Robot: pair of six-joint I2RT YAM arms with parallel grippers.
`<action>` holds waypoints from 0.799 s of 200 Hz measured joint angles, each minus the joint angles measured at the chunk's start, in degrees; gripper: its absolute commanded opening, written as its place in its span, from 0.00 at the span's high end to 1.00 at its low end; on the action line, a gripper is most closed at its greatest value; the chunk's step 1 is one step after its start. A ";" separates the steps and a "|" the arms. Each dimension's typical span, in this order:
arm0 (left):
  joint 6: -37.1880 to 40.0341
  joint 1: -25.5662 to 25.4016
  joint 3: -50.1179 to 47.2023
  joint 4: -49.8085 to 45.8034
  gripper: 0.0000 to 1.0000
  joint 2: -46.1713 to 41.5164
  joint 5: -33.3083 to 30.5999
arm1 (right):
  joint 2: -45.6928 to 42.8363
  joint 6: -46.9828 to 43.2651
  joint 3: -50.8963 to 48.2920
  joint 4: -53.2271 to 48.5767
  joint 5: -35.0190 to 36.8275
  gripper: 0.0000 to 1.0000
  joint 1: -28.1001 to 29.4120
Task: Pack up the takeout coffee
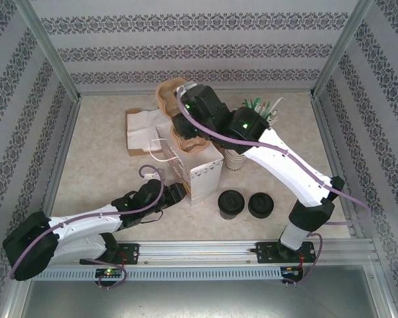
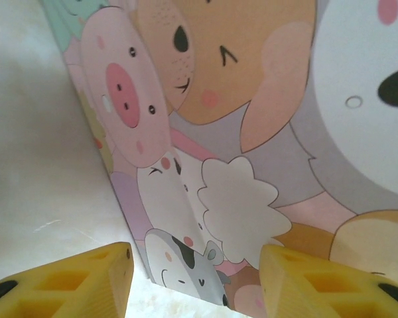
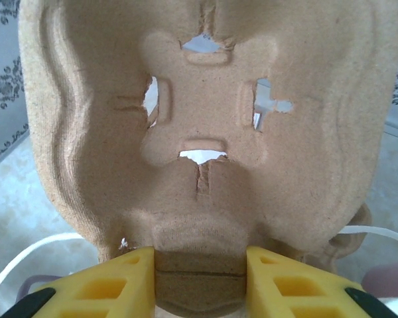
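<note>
A brown pulp cup carrier (image 3: 199, 99) hangs over the mouth of the upright white paper bag (image 1: 202, 173). My right gripper (image 3: 199, 278) is shut on the carrier's middle, between its two cup wells, and from above this gripper (image 1: 184, 124) sits over the bag with the carrier (image 1: 169, 93) sticking out beyond it. My left gripper (image 2: 196, 278) is open, its yellow fingers (image 2: 86, 278) low beside the bag's cartoon-animal printed side (image 2: 252, 132); from above it (image 1: 178, 192) is at the bag's front left. The takeout coffee (image 1: 231, 203), a black-lidded cup, stands on the table right of the bag.
A squat black stack of lids (image 1: 260, 205) sits next to the coffee. Lidless cream cups (image 1: 235, 159) stand behind the bag, under the right arm. Flat paper bags (image 1: 142, 132) lie at the back left, green and white sticks (image 1: 262, 106) at the back right. Patterned walls enclose the table.
</note>
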 measured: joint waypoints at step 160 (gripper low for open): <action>8.50 -0.31 10.54 -28.74 0.35 -22.29 -8.28 | 0.76 -7.41 -14.05 7.78 -1.97 0.65 -0.15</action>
